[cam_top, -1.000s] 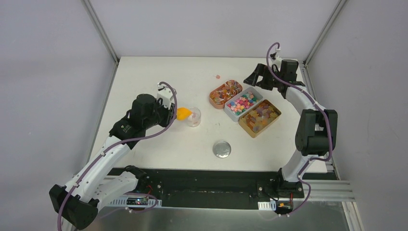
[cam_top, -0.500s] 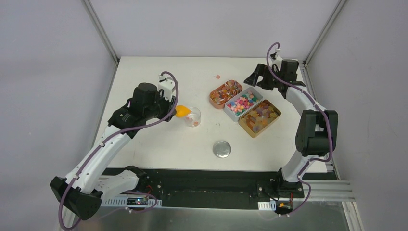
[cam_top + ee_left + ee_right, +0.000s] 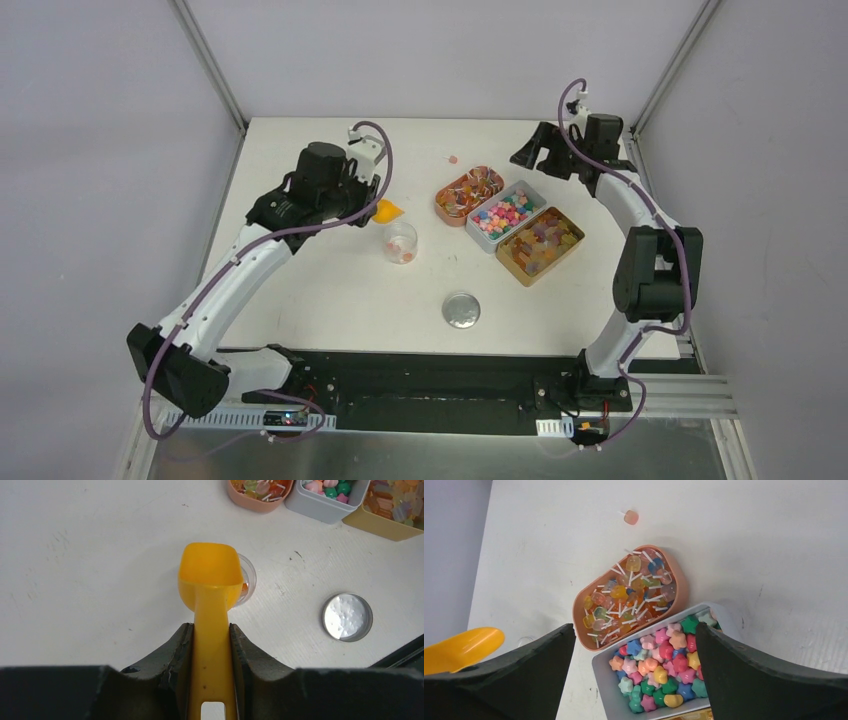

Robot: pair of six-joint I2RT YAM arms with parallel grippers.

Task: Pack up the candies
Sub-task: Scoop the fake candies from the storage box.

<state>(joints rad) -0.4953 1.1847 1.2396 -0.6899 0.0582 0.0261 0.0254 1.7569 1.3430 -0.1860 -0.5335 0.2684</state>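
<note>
White surface [image 3: 330, 290] carries everything here. Over its far right corner the right pincer [image 3: 528, 157] hangs with its fingers wide apart, holding nothing. The left pincer [image 3: 211, 630] is clamped on the handle of an orange scoop [image 3: 209, 575], held above the surface at centre-left with its bowl empty.

Most of the candies [image 3: 659, 660] lie in three open containers set side by side in a slanted row on the right half. A peach oval tin [image 3: 469, 194] holds sweets on little white sticks. A grey box [image 3: 508, 215] holds star-shaped pieces in pink, blue, green and yellow. A mustard tin [image 3: 541, 245] holds amber gummy chunks.

A round silver lid [image 3: 461, 310] lies flat near the front edge, well apart from the tins. A small clear cup [image 3: 400, 243] stands just beside the scoop's bowl, with what looks like a few orange-red pieces at its bottom. One stray pink sweet [image 3: 631, 517] lies on the surface beyond the peach tin.
</note>
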